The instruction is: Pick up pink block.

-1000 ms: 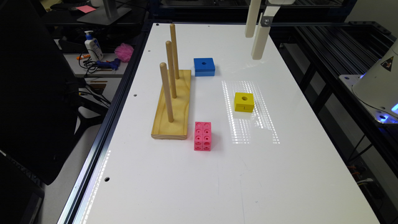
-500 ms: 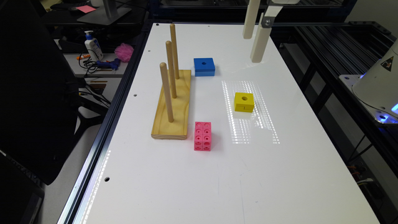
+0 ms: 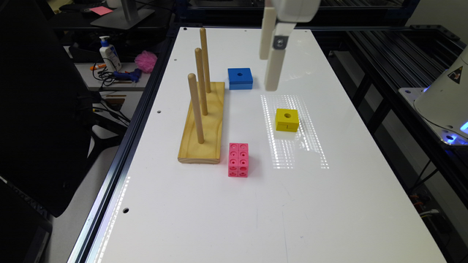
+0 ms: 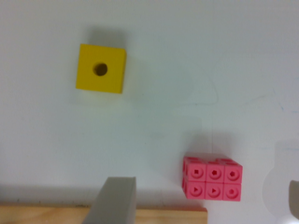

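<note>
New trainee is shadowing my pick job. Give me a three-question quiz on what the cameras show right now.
1. True or false: the pink block lies on the table, ungripped.
2. Which sits nearest the wooden peg base? A yellow cube; B pink block; C blue block.
3. Fill in: the gripper hangs above the table, fingers ____.

Key: 1 true. 2 B. 3 open.

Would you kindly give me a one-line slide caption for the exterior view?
Open tool raised above the white table, with the pink block lying free beside the wooden peg base.
</note>
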`<control>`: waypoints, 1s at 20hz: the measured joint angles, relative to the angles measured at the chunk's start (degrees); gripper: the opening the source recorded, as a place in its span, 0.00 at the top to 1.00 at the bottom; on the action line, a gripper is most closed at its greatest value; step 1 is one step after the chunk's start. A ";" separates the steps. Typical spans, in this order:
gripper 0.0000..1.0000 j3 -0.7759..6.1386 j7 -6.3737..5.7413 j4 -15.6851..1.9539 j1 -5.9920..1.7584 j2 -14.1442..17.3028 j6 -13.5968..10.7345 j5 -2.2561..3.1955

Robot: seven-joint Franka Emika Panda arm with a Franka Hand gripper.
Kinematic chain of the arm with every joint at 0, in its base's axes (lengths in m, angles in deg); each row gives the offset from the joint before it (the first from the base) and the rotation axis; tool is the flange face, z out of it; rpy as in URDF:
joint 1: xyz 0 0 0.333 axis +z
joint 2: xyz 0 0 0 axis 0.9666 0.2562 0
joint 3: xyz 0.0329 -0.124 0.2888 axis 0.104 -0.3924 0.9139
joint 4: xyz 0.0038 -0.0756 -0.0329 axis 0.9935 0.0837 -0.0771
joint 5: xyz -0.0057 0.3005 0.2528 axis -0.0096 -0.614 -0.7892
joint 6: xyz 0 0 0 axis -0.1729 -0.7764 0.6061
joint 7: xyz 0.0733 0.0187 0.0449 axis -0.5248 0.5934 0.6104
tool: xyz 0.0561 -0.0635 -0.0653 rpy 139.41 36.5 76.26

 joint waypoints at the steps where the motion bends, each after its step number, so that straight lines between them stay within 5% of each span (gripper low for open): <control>1: 0.00 0.22 -0.19 -0.53 0.00 0.53 0.00 0.00; 7: 0.00 1.30 -1.20 -1.48 0.00 1.36 0.00 0.00; 16: 0.00 1.35 -1.25 -1.46 -0.01 2.18 0.14 0.00; 20: 0.00 1.35 -1.25 -1.38 -0.01 5.92 3.62 0.13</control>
